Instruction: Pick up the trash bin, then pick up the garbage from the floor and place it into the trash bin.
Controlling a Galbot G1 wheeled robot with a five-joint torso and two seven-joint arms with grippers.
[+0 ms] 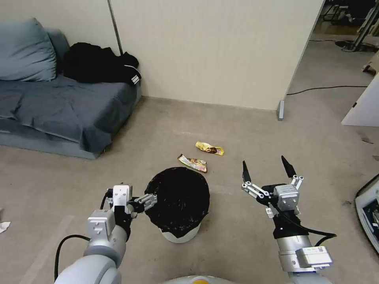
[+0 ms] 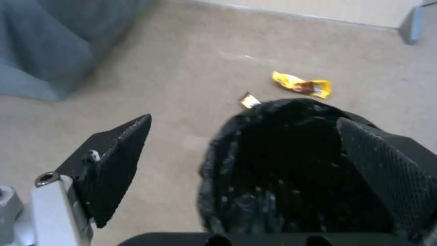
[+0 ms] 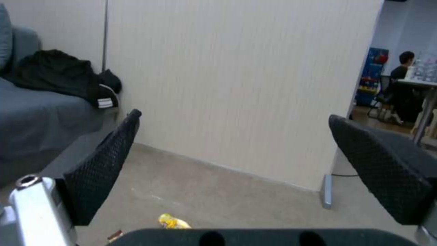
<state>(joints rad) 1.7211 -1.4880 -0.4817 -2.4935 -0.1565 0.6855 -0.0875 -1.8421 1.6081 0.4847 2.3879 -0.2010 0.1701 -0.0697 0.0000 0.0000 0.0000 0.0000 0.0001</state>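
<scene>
The trash bin (image 1: 179,205), a white bucket lined with a black bag, stands on the carpet just in front of me. My left gripper (image 1: 151,199) is at its left rim. In the left wrist view that gripper (image 2: 243,119) is open, one finger outside the bin (image 2: 273,164) and the other over its dark inside. Garbage lies beyond the bin: a yellow wrapper (image 1: 209,148) (image 2: 302,84) (image 3: 173,222) and a second wrapper (image 1: 192,162) (image 2: 249,100) nearer the rim. My right gripper (image 1: 264,161) (image 3: 234,116) hangs open in the air to the right of the bin, holding nothing.
A grey sofa (image 1: 59,106) with black clothing (image 1: 98,63) stands at the left. A beige partition wall (image 1: 213,51) closes the back, with a black cable (image 1: 327,88) on the floor past its end. White furniture (image 1: 363,106) is at the right. A white paper scrap (image 1: 4,225) lies far left.
</scene>
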